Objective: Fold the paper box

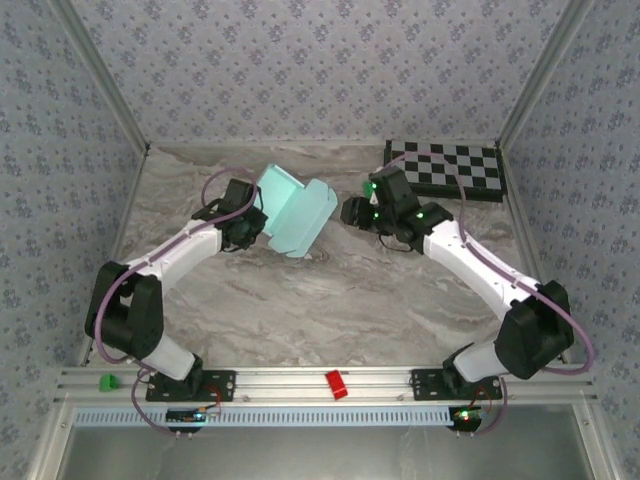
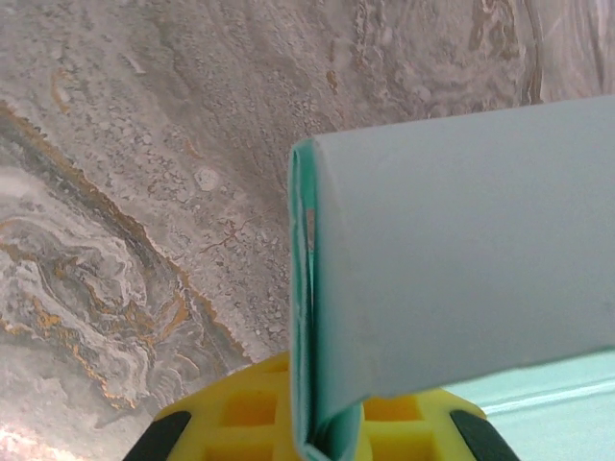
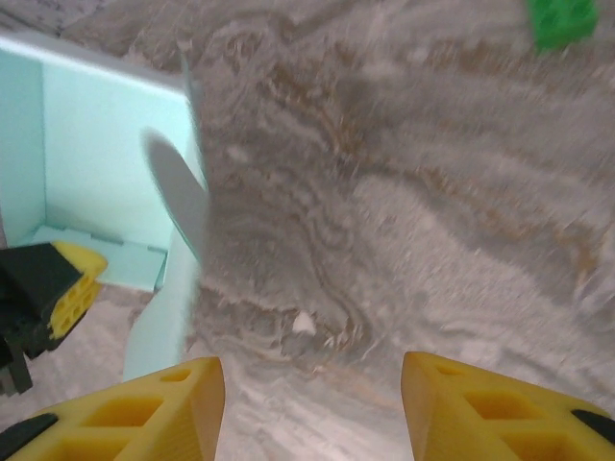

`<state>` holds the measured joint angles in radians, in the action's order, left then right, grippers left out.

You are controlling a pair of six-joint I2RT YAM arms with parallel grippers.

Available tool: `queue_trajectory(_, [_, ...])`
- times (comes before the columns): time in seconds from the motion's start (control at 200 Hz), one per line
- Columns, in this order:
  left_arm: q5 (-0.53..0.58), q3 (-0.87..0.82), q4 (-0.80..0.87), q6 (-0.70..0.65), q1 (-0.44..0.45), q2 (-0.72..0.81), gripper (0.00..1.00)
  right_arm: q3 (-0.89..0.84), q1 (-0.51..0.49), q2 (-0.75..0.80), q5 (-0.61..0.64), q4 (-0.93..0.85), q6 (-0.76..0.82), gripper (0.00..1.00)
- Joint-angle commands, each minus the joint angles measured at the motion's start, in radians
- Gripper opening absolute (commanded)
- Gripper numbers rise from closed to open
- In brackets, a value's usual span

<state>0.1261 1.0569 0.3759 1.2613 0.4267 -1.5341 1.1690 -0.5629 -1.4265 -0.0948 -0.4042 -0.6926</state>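
**Top external view.** Showed the paper box (image 1: 295,212) as a pale turquoise, partly folded shell with raised walls, in the far middle of the marble table (image 1: 330,300). Placed the left gripper (image 1: 252,224) at the left edge of the box, touching it. Placed the right gripper (image 1: 352,211) just to the right of the box, apart from it. Also took in a black-and-white checkerboard (image 1: 450,170) at the far right corner, behind the right arm. Took in a green block (image 1: 105,381) and a red block (image 1: 337,384) on the near rail (image 1: 300,378).

**Left wrist view.** Showed one card wall of the paper box (image 2: 461,250) running down between the yellow fingers (image 2: 245,408). Showed the left gripper (image 2: 327,432) clenched on that wall, above the marble.

**Right wrist view.** Showed the right gripper (image 3: 312,403) released, its yellow fingers (image 3: 144,408) wide apart with bare marble between them. Showed the paper box (image 3: 96,173) to the left, inner face toward the camera. Caught a yellow-padded finger of the left gripper (image 3: 53,288) at the lower edge of the box. Caught the green block (image 3: 562,21), blurred, at upper right.
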Motion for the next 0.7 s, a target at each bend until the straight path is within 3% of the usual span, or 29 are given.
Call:
queue_trajectory(0.0, [0.038,0.009,0.060,0.148,0.010,0.033,0.00,-0.050,-0.035,0.012,-0.088,0.120,-0.116,0.53])
queue_trajectory(0.325, [-0.002,-0.036,0.052,0.285,0.011,0.021,0.00,-0.081,-0.098,-0.013,-0.076,0.240,-0.152,0.52])
queue_trajectory(0.695, [-0.034,-0.061,0.041,0.336,0.016,0.028,0.00,-0.055,-0.108,-0.112,-0.121,0.299,-0.181,0.49])
